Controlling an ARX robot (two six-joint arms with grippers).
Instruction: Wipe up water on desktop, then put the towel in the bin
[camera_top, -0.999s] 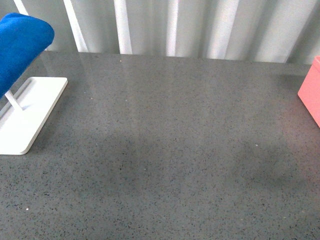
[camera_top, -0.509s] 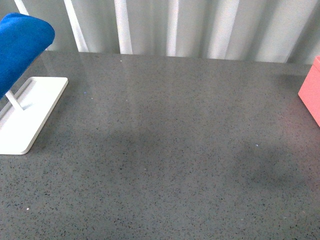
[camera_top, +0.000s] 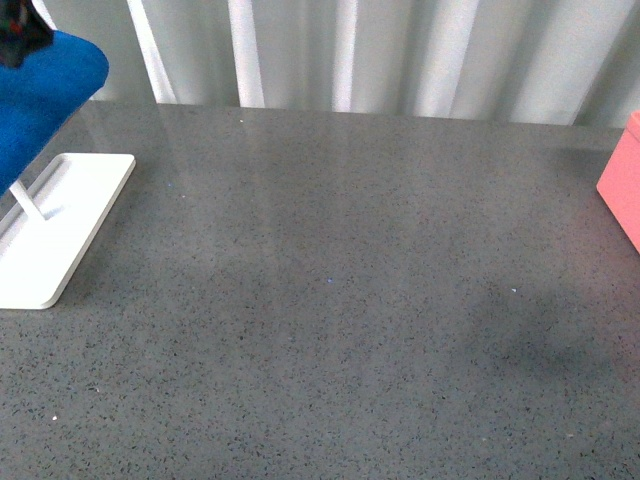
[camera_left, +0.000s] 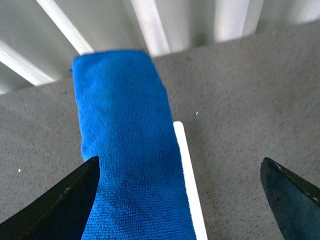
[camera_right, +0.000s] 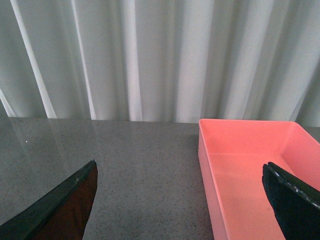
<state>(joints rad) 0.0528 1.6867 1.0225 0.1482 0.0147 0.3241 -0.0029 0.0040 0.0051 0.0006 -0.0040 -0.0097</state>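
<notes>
The blue towel (camera_top: 40, 100) hangs folded over a rack at the far left of the speckled grey desktop (camera_top: 330, 300). No water stands out on the desktop. In the left wrist view my left gripper (camera_left: 179, 160) hovers open above the towel (camera_left: 125, 145), one finger (camera_left: 60, 205) over the cloth and the other (camera_left: 292, 195) over bare desktop. The pink bin (camera_top: 622, 190) shows as a corner at the right edge. My right gripper (camera_right: 179, 164) is open and empty, held level back from the bin.
The rack's flat white base (camera_top: 60, 230) lies under the towel at the left. White curtain folds (camera_top: 340, 50) close off the far edge of the desktop. A dark part of my left arm (camera_top: 14, 38) pokes in at the front view's top left corner.
A dark part of my left arm has come into the front view's top left corner, just above the towel. Towel, rack and bin have not moved.
</notes>
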